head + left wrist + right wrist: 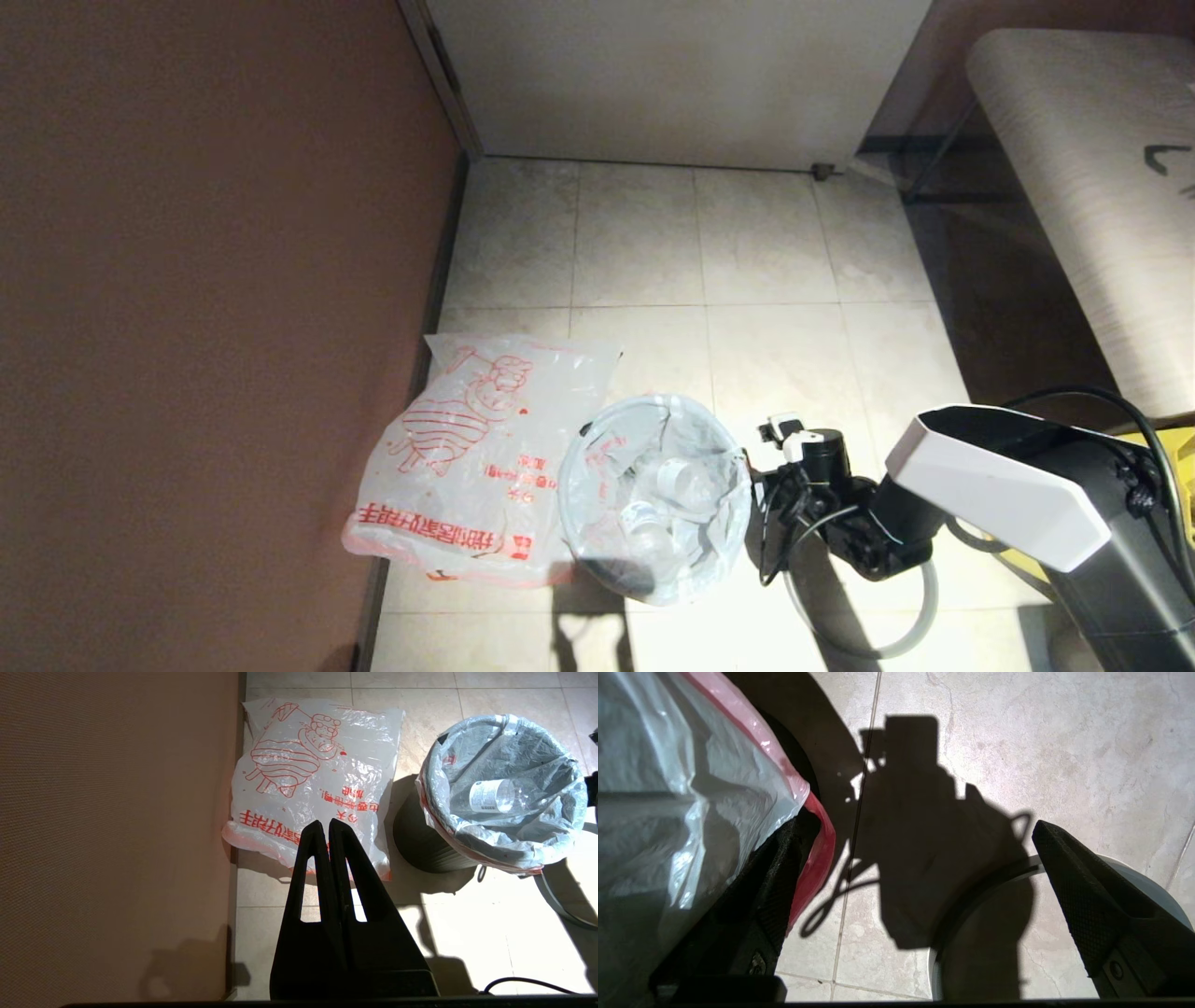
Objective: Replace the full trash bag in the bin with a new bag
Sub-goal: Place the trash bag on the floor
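Nearest the robot, the left gripper (pixel 323 828) hung above the tiled floor (pixel 747 261) with its jaws pressed together on nothing, its tips over the near edge of the new bag (pixel 471 457), which lay flat beside the brown wall (pixel 205 308) on the left. Just right of that bag stood the bin (pixel 420 840), with the full trash bag (pixel 653 485) sitting inside it, folded over the rim, a clear bottle (pixel 495 795) showing within. Right of the bin, the right gripper (pixel 920 868) hovered low with jaws spread wide, one finger (pixel 770 891) at the bag's red-edged overhang, a grey hoop (pixel 896 635) lying on the tiles beneath it.
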Controlling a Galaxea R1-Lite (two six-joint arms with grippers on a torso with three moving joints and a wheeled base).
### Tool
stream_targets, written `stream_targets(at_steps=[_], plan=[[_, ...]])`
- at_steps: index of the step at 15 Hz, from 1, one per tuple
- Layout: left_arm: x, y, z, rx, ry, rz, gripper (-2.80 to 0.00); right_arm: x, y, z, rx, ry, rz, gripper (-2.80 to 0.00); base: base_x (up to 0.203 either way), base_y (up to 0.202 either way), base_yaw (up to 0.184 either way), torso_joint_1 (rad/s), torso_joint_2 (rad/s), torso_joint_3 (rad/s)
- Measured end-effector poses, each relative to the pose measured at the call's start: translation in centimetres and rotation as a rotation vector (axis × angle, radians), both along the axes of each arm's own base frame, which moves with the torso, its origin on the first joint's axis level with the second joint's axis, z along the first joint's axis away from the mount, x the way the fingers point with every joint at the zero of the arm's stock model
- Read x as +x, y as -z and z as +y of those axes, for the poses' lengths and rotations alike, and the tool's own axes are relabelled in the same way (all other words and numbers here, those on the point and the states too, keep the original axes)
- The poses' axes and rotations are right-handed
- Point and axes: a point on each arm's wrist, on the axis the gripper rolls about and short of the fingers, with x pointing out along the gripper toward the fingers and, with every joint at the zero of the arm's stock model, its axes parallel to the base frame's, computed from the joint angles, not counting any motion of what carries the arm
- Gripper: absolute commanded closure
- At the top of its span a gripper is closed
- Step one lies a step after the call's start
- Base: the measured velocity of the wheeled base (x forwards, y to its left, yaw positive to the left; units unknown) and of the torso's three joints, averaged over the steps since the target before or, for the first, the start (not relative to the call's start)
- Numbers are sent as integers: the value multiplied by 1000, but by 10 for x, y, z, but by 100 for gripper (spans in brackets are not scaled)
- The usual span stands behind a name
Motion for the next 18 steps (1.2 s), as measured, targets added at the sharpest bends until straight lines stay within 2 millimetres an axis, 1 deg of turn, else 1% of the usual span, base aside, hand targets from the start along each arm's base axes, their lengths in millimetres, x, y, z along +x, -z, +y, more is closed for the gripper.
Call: stream_targets(at_steps=[3,5,6,15,18], plan=[[0,0,0,0,0,0,0,8,6,1,-39,19,-22,-280,0,0,0,0,0,0],[0,0,0,0,0,0,0,10,10,-1,-56,26,-24,-280,0,0,0,0,0,0],[0,0,0,0,0,0,0,10,11,-1,-57,27,-24,0,0,0,0,0,0,0],[0,0,0,0,0,0,0,9,13,-5,-60,29,-13,0,0,0,0,0,0,0],[0,0,0,0,0,0,0,6,6,-6,-50,13,-13,0,0,0,0,0,0,0]])
